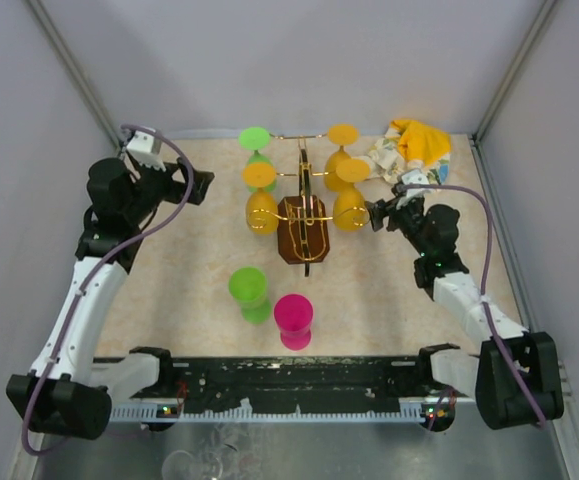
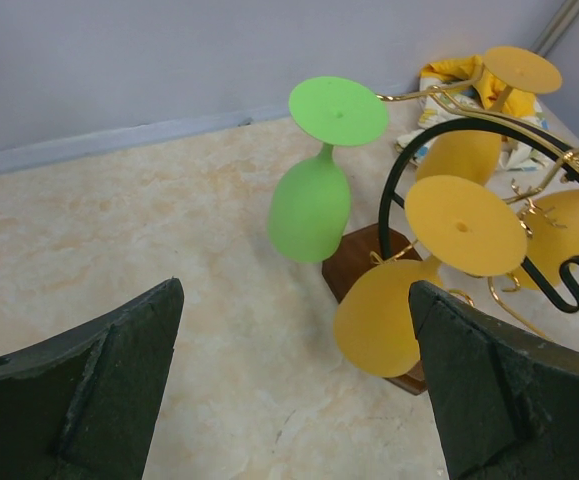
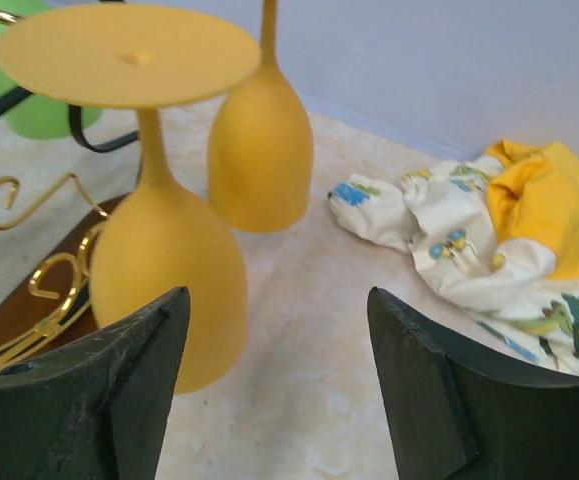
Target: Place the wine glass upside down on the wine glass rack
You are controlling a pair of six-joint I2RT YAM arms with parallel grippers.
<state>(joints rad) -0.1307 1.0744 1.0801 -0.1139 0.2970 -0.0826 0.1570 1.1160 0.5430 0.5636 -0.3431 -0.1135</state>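
Presently, item by item.

- Wine glass rack (image 1: 304, 228): gold wire arms on a dark brown base. It stands on the counter (image 1: 169, 270) toward the far edge, about midway between the left and right edges.
- Hung green glass (image 1: 255, 140): foot up, on the far-left arm of the rack.
- Yellow glasses (image 1: 260, 205): three, all hung foot up, one on the left of the rack and two on the right.
- Green wine glass (image 1: 249, 292): stands on the counter toward the near edge, off the rack.
- Pink wine glass (image 1: 294, 320): just beside the green one, nearer the near edge.
- Patterned cloth (image 1: 414, 145): crumpled in the far right corner.
- My left gripper (image 1: 201, 187): released and holding nothing, left of the rack.
- My right gripper (image 1: 376, 213): released and holding nothing, just beside the nearer right-hand yellow glass.
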